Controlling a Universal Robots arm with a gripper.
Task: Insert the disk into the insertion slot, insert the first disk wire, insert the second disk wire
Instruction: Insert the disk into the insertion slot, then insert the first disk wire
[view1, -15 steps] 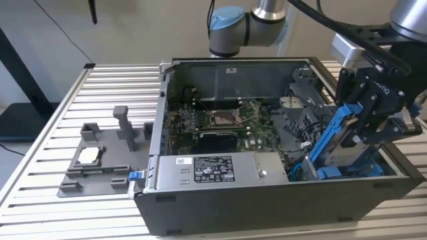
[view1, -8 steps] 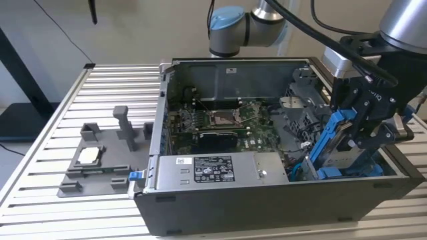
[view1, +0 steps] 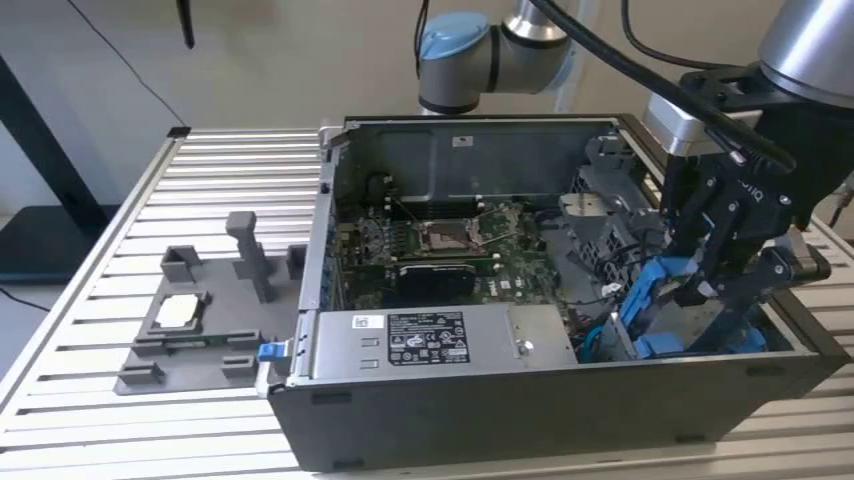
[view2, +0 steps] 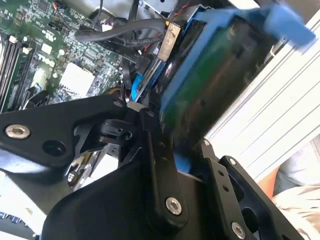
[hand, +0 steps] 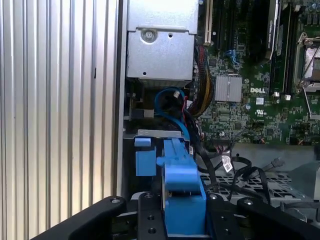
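Note:
The disk (view1: 663, 285) stands on edge in its bright blue carrier at the case's corner on the exterior view's right. My gripper (view1: 710, 285) is shut on it from above. The first wrist view shows the blue carrier (hand: 181, 185) clamped between the two black fingers (hand: 148, 215). In the second wrist view the disk's (view2: 215, 75) green underside faces the camera, tilted. The insertion slot (view1: 694, 345) with blue trim lies just below the disk. A blue wire (hand: 167, 97) and black wires (hand: 235, 167) lie loose in the case beside the slot.
The silver power-supply box (view1: 414, 340) fills the case's front. The motherboard (view1: 454, 240) lies behind it. On the slatted table (view1: 80, 400) at the exterior view's left, a grey fixture (view1: 200, 345) carries a small silver chip (view1: 179, 311).

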